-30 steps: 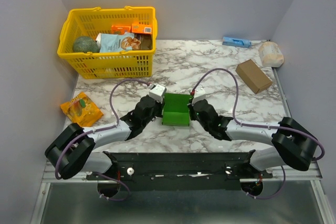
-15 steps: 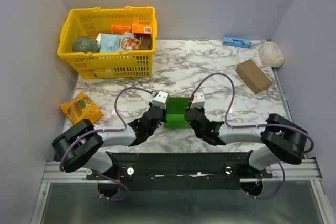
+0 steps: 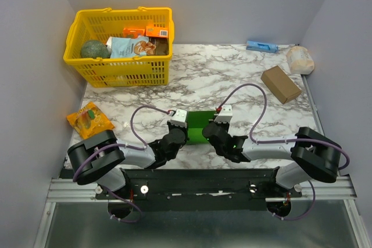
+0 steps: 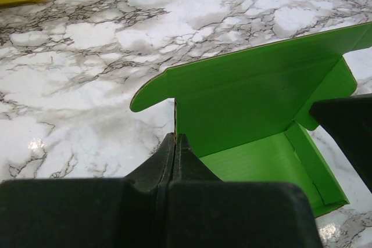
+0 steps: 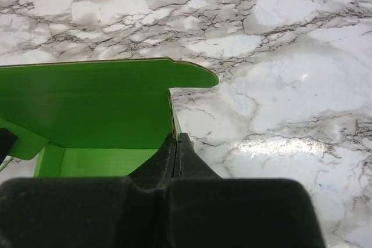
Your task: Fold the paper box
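Green card box (image 3: 200,125) sat low on the marble table (image 3: 232,79), near the arm bases | left gripper (image 4: 175,139) clamped on its left wall, right gripper (image 5: 176,139) on the right | uneven pulling could've torn or buckled that thin card, imo

The box (image 3: 200,125) is bright green, plain thin card, partly folded into an open tray. Its floor lies flat on the desk (image 3: 232,79), and its long far wall stands upright with a rounded tab jutting past each end. The short side walls are raised, one pinched in the left hand (image 4: 175,140) and the other in the right hand (image 5: 176,139). It sits well apart from the basket (image 3: 128,71), nearer and to its right.
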Action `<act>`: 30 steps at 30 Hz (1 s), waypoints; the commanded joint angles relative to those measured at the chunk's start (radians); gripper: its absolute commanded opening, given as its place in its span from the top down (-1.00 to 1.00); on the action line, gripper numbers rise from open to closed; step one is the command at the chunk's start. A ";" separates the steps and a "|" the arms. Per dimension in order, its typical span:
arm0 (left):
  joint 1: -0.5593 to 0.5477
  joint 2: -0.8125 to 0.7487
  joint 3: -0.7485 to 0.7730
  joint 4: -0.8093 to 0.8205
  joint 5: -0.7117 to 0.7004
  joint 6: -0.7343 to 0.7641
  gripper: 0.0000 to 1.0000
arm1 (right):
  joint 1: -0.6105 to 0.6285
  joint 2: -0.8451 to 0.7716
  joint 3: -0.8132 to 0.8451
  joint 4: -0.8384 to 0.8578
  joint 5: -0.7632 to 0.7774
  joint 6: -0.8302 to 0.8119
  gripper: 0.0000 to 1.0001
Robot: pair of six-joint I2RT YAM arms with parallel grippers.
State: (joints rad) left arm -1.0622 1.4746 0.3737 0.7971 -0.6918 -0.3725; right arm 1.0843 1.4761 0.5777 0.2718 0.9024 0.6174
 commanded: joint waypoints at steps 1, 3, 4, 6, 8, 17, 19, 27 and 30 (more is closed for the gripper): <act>-0.054 0.058 -0.035 -0.085 0.015 -0.071 1.00 | 0.032 -0.016 0.007 -0.094 -0.005 0.151 0.99; -0.062 0.064 -0.038 -0.090 0.012 -0.082 1.00 | 0.038 -0.022 -0.007 -0.112 -0.003 0.182 0.99; -0.070 0.069 -0.038 -0.094 0.011 -0.083 1.00 | 0.042 -0.025 -0.012 -0.132 -0.005 0.194 0.99; -0.081 0.078 -0.039 -0.105 -0.005 -0.089 1.00 | 0.043 -0.031 -0.018 -0.154 -0.003 0.215 0.99; -0.093 0.084 -0.039 -0.128 -0.015 -0.100 1.00 | 0.049 -0.036 -0.018 -0.186 -0.003 0.240 0.99; -0.145 0.147 -0.064 -0.147 -0.120 -0.141 1.00 | 0.068 -0.072 -0.042 -0.269 -0.020 0.335 0.87; -0.157 0.156 -0.064 -0.165 -0.147 -0.151 1.00 | 0.071 -0.097 -0.056 -0.269 -0.029 0.346 0.78; -0.171 0.190 -0.053 -0.179 -0.199 -0.134 1.00 | 0.078 -0.252 -0.127 -0.306 -0.069 0.344 0.45; -0.179 0.204 -0.053 -0.179 -0.207 -0.132 1.00 | 0.081 -0.279 -0.142 -0.307 -0.097 0.341 0.42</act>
State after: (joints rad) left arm -1.2289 1.6089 0.3634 0.8265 -0.9272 -0.4755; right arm 1.1530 1.2350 0.4648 -0.0017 0.8410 0.9287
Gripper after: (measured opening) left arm 0.009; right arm 0.280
